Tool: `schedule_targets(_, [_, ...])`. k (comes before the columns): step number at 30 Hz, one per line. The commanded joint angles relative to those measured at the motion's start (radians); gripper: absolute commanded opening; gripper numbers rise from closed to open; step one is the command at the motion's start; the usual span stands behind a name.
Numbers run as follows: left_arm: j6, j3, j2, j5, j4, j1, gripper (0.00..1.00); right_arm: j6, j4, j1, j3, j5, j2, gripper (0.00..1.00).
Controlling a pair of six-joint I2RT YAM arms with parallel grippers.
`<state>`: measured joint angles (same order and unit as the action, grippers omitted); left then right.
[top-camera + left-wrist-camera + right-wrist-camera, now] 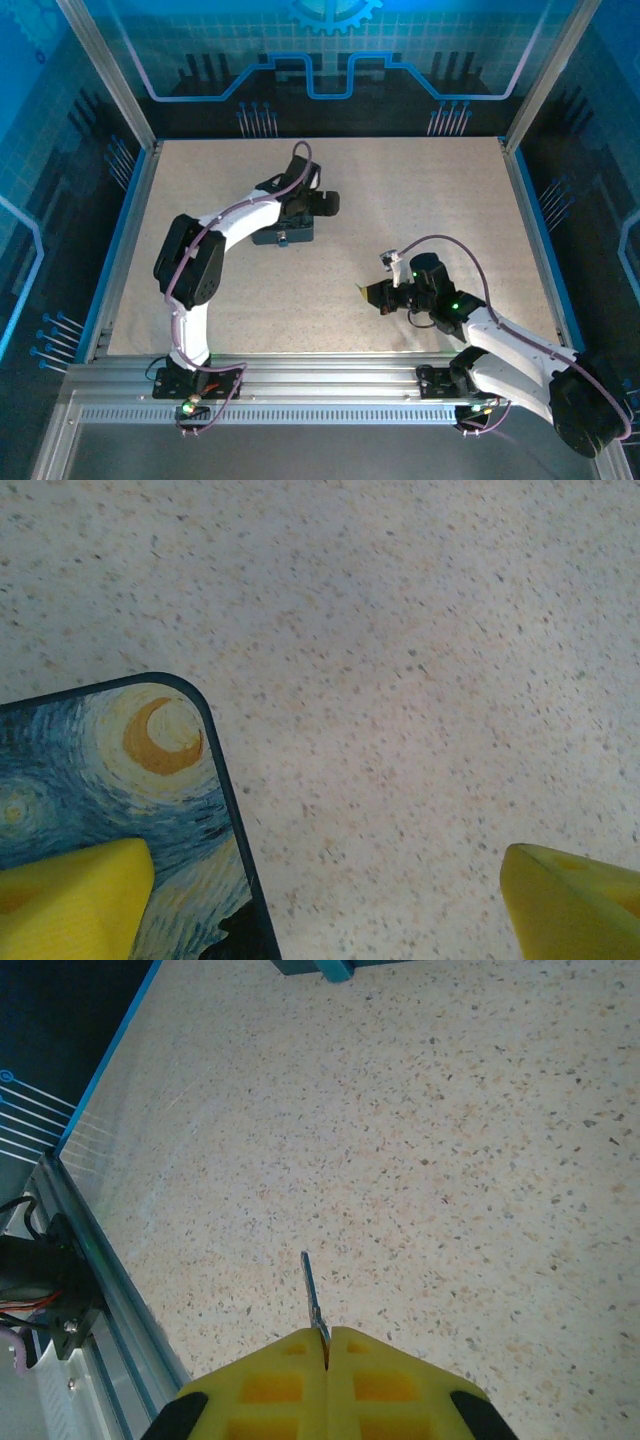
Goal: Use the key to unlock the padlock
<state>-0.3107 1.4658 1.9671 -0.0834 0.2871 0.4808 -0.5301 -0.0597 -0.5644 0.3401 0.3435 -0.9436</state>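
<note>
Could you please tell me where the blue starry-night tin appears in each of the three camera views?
Top external: the tin lies left of centre on the table, partly under the left arm.
Left wrist: the tin is in the lower-left corner, its moon-printed corner showing.
Right wrist: a dark teal strip at the top edge, probably the tin.
Shared landmark: the speckled beige tabletop.

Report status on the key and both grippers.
Right gripper shut on key, tip forward. Left gripper open, straddling tin's corner. Nothing between key and tin.
</note>
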Motion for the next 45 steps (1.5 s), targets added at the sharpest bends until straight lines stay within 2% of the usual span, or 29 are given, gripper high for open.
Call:
schedule_targets(1, [0.001,-0.067,-0.044,0.008,0.039,0.051,0.91,0.012,0.043,0.024,-0.006,-0.001,0.026,0.0])
schedule_targets(11, [-0.063,-0.224,-0.183,-0.054,0.02,0.17,0.9,0.017,0.135,0.083,-0.004,-0.009,0.078,0.0])
schedule_targets(21, [-0.155,-0.349,-0.287,-0.058,-0.036,0.331,0.9,0.027,0.226,0.129,0.005,-0.022,0.143,0.0])
schedule_targets(27, [-0.181,-0.278,-0.207,-0.006,-0.057,0.379,0.91,0.018,0.219,0.133,-0.016,-0.016,0.153,0.0])
schedule_targets(37, [-0.16,-0.065,-0.035,0.045,-0.039,0.384,0.91,0.015,0.253,0.133,-0.025,-0.034,0.189,0.0])
schedule_targets(45, [-0.126,0.004,-0.051,0.048,-0.024,0.37,0.93,0.006,0.246,0.136,-0.035,-0.024,0.197,0.0])
